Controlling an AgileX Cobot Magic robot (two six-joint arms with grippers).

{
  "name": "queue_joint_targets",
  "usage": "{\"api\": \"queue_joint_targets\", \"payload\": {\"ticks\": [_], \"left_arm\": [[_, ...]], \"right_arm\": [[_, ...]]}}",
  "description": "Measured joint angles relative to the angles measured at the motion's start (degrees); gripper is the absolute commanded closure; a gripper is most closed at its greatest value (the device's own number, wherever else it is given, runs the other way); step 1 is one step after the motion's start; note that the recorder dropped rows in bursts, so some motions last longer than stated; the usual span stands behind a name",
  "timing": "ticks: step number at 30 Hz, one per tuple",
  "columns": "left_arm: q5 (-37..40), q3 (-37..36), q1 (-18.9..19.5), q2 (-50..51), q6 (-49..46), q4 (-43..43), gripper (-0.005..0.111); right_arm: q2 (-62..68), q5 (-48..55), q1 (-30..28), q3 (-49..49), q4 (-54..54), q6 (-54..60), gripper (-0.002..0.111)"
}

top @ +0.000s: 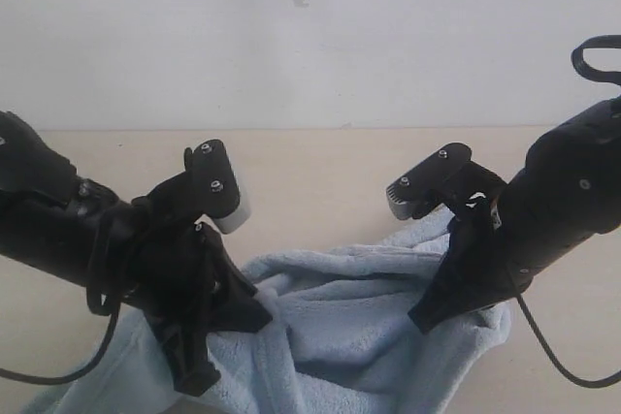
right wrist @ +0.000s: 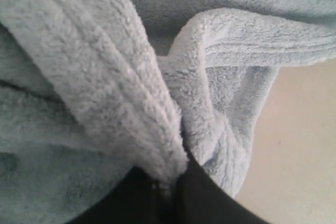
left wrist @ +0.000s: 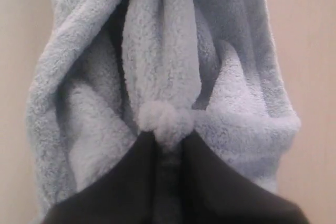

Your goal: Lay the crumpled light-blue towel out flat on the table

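Note:
The light-blue towel (top: 359, 317) lies bunched in folds on the cream table (top: 320, 172), near its front edge. My left gripper (top: 254, 315) reaches down at the towel's left side. In the left wrist view, the left gripper (left wrist: 167, 139) is shut on a pinched ridge of the towel (left wrist: 157, 51). My right gripper (top: 424, 321) comes down on the towel's right part. The right wrist view shows the right gripper (right wrist: 175, 176) shut on a thick fold of the towel (right wrist: 105, 77), close to a hemmed edge.
A white wall (top: 310, 26) rises behind the table's far edge. Bare tabletop shows beyond the towel, beside it in the left wrist view (left wrist: 310, 51) and next to its edge in the right wrist view (right wrist: 299, 145). Cables hang from both arms.

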State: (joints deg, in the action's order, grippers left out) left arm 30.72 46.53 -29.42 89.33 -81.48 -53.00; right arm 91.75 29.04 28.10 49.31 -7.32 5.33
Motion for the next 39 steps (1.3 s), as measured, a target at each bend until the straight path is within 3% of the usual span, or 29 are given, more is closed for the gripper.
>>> {"api": "queue_joint_targets", "payload": {"ticks": [3, 10, 20, 30, 39], "left_arm": [[0.86, -2.08, 0.00, -3.49, 1.95, 0.33, 0.103], [2.83, -3.29, 0.00, -14.09, 5.94, 0.95, 0.103], [4.96, -3.38, 0.00, -21.84, 6.79, 1.08, 0.103], [13.13, -3.38, 0.00, -29.76, 9.52, 3.70, 0.103], [13.96, -3.38, 0.00, -37.55, 18.42, 13.37, 0.103]], "right_arm": [[0.00, -1.26, -0.50, 0.00, -1.27, -0.74, 0.108], [0.00, -2.63, -9.35, 0.00, -2.09, -1.90, 0.108], [0.00, -2.87, -12.20, 3.47, -1.49, -0.99, 0.108], [0.00, 9.20, -25.35, 15.66, -1.15, 1.43, 0.108], [0.00, 14.99, -36.46, 17.71, -1.15, 1.90, 0.108]]}}
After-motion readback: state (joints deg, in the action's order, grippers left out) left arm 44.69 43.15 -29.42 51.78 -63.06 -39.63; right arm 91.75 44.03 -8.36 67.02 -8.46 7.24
